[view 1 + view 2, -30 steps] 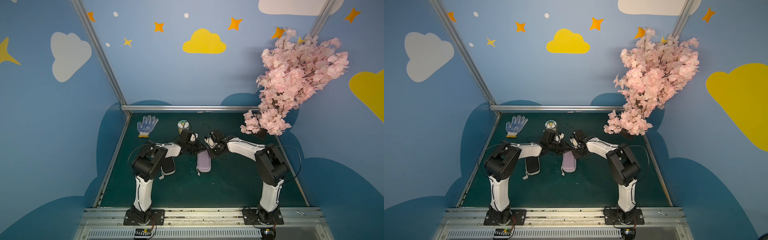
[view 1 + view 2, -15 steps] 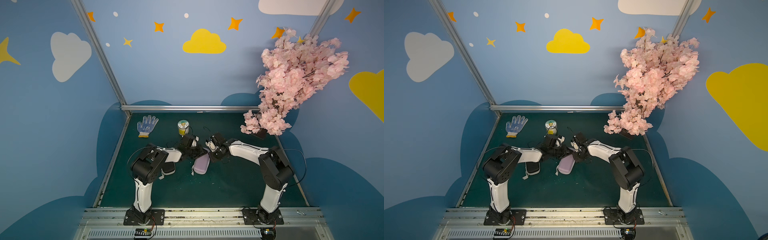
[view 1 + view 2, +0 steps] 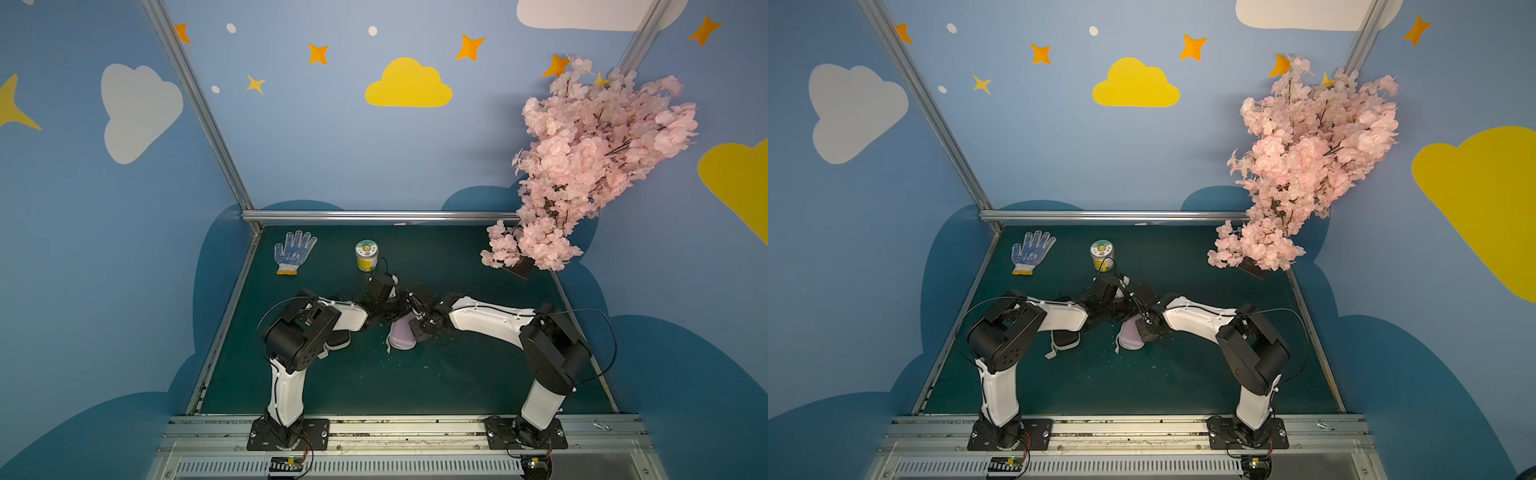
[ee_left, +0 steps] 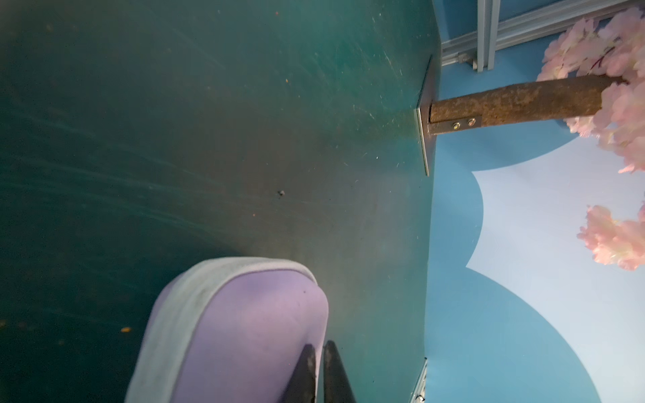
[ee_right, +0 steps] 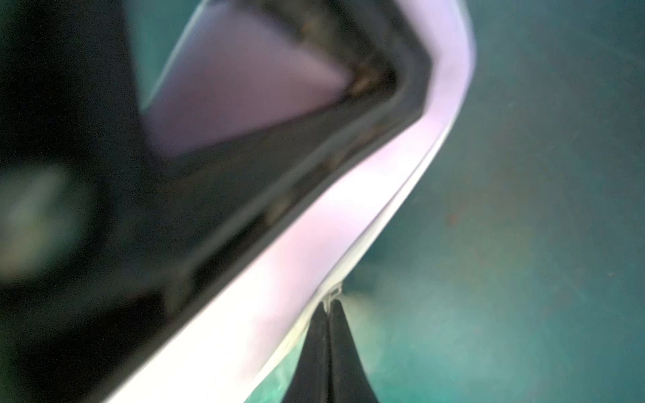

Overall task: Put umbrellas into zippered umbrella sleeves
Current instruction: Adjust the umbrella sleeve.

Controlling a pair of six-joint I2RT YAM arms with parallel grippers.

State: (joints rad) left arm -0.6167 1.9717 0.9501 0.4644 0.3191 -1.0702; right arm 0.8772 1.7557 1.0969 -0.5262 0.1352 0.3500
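Note:
The lilac zippered umbrella sleeve [image 3: 400,336] lies on the green mat, mid-table between my two arms, in both top views; its zip band looks closed in the left wrist view [image 4: 244,331]. My left gripper [image 4: 319,346] is shut on one edge of that shell. My right gripper [image 5: 328,304] is shut on the small pale zip pull [image 5: 331,295] at the sleeve's seam. The black sleeve [image 3: 1065,338] lies partly under my left forearm, its grey strap [image 3: 1051,352] trailing out. No umbrella shows in any view.
At the back left lies a blue-dotted white glove [image 3: 294,251], and a small green-lidded jar [image 3: 366,255] stands just behind my grippers. A pink blossom branch [image 3: 582,174] overhangs the back right from a base plate [image 3: 517,270]. A metal rail [image 3: 374,215] bounds the back.
My right gripper has travelled toward the front along the lilac sleeve's side. The sleeve has swung and shifted slightly forward with both grippers on it.

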